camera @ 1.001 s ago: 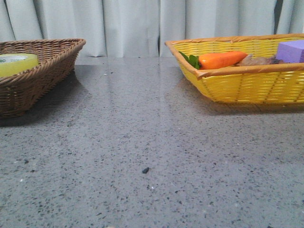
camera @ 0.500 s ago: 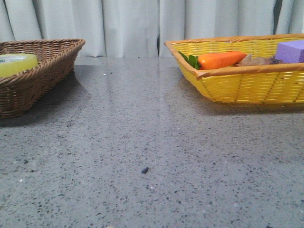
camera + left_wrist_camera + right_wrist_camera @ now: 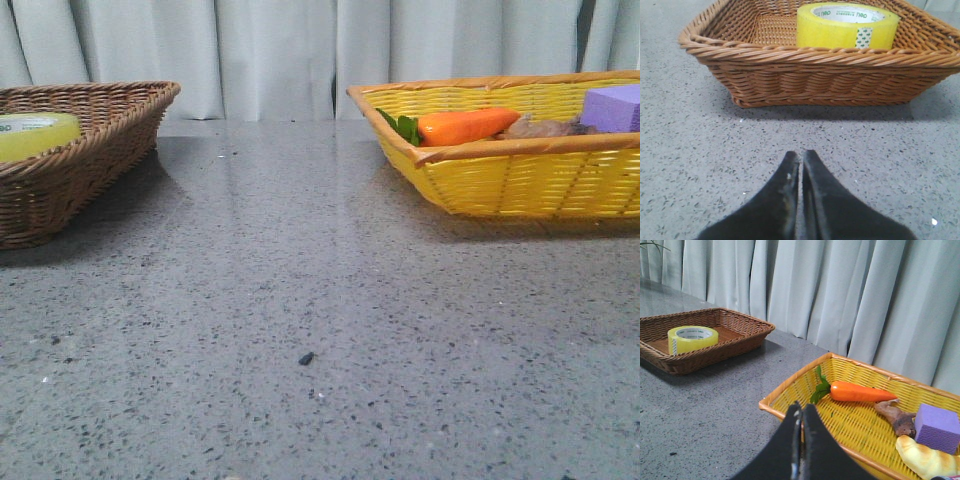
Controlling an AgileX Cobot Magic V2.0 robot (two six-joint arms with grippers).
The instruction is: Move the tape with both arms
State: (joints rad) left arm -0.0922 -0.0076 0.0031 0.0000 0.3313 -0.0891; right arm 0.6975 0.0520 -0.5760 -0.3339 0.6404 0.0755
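Note:
The tape (image 3: 846, 26), a wide translucent-yellow roll with a white inner ring and green lettering, lies flat in the brown wicker basket (image 3: 810, 75). It also shows in the front view (image 3: 35, 133) and in the right wrist view (image 3: 692, 339). My left gripper (image 3: 801, 156) is shut and empty, low over the grey table a short way in front of that basket. My right gripper (image 3: 800, 409) is shut and empty, high above the table in front of the yellow basket (image 3: 790, 390). Neither arm shows in the front view.
The yellow basket (image 3: 520, 180) at the right holds an orange carrot (image 3: 465, 126), a purple block (image 3: 612, 106), a brown root-like piece (image 3: 896, 417) and a pale bread-like piece (image 3: 925, 457). Grey curtains (image 3: 300, 50) hang behind the speckled table (image 3: 300, 300).

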